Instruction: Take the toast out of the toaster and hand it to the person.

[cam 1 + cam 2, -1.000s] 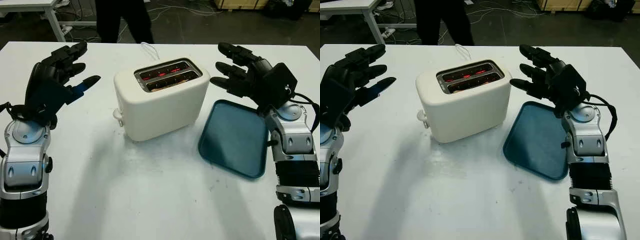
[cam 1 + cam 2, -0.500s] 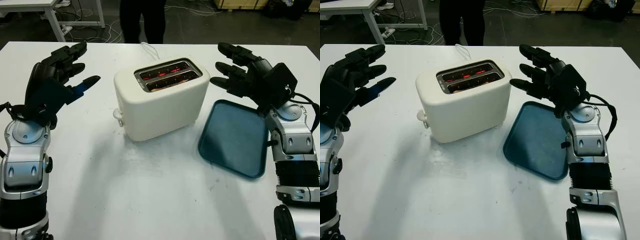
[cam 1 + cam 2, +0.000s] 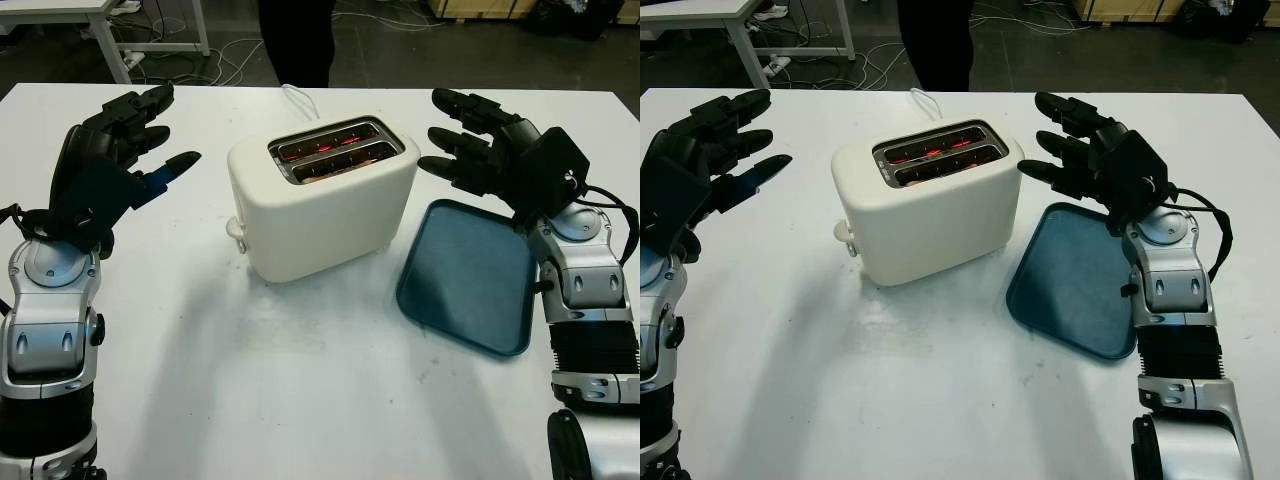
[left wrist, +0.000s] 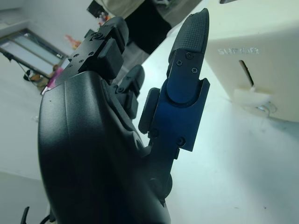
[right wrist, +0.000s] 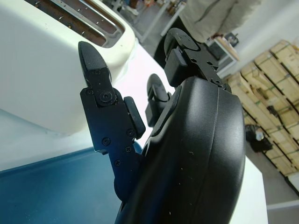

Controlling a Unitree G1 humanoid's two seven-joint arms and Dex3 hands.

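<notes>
Toaster [image 3: 322, 200] at table [image 3: 300, 400] centre, slots glowing red.
Left hand [image 3: 115, 150] and right hand [image 3: 480, 150] flank it (both wide, holding nothing).

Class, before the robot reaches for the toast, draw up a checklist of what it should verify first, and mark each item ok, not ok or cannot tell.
1. Toast risen above the toaster slots: not ok; the slots glow red and nothing stands above them.
2. Left hand free: ok, open, beside the toaster.
3. Right hand free: ok, open, above the far edge of the blue tray.
4. Person at the table's far side: ok.
5. Person's hand out to receive: cannot tell.
</notes>
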